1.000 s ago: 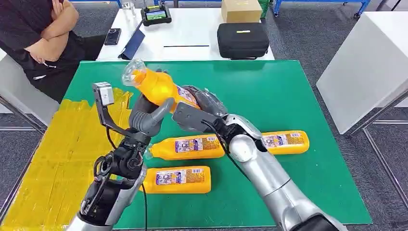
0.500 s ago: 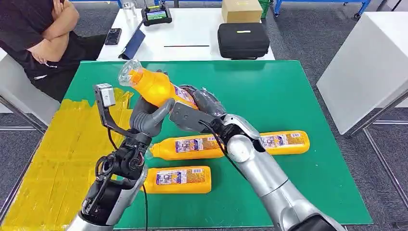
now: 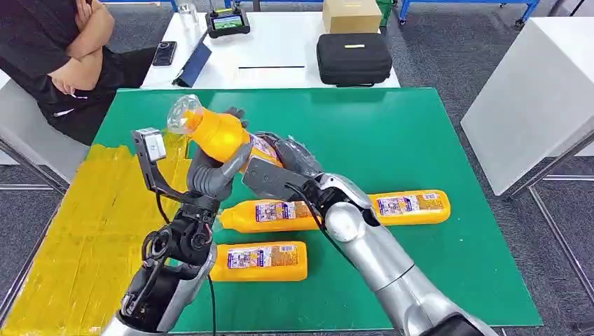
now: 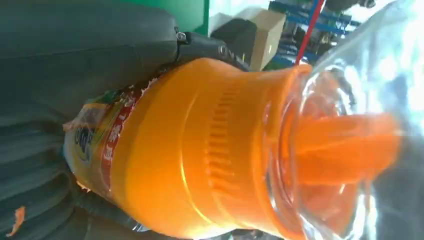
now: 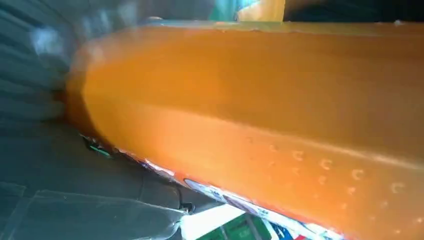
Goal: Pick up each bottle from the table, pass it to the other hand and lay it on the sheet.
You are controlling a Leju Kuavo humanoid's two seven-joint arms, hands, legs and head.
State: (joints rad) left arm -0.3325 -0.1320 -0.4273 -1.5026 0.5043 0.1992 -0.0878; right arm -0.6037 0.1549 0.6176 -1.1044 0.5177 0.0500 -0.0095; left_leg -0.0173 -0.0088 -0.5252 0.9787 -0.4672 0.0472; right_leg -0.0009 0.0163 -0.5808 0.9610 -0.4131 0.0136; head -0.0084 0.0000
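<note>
Over on the far left, the crinkly yellow sheet [image 3: 84, 231] covers that side of the green table [image 3: 420, 140], looks like taped-together plastic strips, a bit wrinkled. Nothing's lying on it that I can see.

Moving right, the left hand [image 3: 213, 171] is up above the table with its thick grey thumb and fingers wrapped around the raised orange bottle [image 3: 220, 133], near the neck end. That bottle is smooth translucent plastic, rounded shoulders, clear domed cap pointing toward the far left, printed label around the body. In the left wrist view the bottle [image 4: 210, 150] shows ribbed ridges below the clear cap.

Right next to it, the right hand [image 3: 287, 164] has its dark fingers closed around the lower, labelled part of the same bottle, so both hands are gripping it at once, held tilted in the air over the green mat. The right wrist view is pretty much just the bottle's orange side [image 5: 250, 110], with small embossed marks.

Three more bottles lie flat on the green: the front bottle [image 3: 259, 261], the middle bottle [image 3: 273, 213] just behind it, and the right bottle [image 3: 413, 206], partly behind the silver right arm. So four bottles total.
</note>
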